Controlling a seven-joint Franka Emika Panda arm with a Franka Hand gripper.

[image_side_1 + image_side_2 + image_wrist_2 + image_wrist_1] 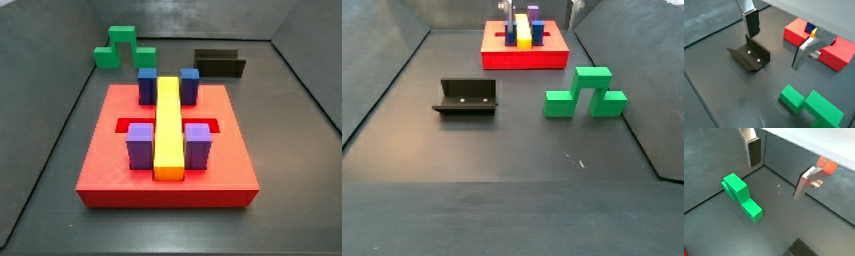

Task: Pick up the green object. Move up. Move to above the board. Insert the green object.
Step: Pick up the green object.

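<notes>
Wrist view, green object: the green object [743, 196] lies on the dark floor [711, 163] with nothing touching it; the end effector [779, 170] hangs above it, silver fingers [753, 150] spread wide with only air between them, so the pickup is judged not yet begun.

Wrist view, fixture: the fixture [751, 55] stands on the floor beside the green object [811, 104]; the end effector [777, 42] is open over the space between fixture and the board [839, 54], which sits beyond the green object.

Side view, board: the board [107, 160] carries the yellow bar [168, 125] along its middle, flanked by purple cubes [142, 145] and blue cubes [148, 80]; the green object [123, 47] rests well behind the board, near the fixture [219, 62].

Side view, layout: the green object [585, 93] stands upright like an arch, raised middle cube on top, between the fixture [468, 98] and the wall, with the board [525, 56] far behind it. The end effector's silver fingers are seen here at the top edge.

Next step, judged: descend and close on the raised middle cube.
</notes>
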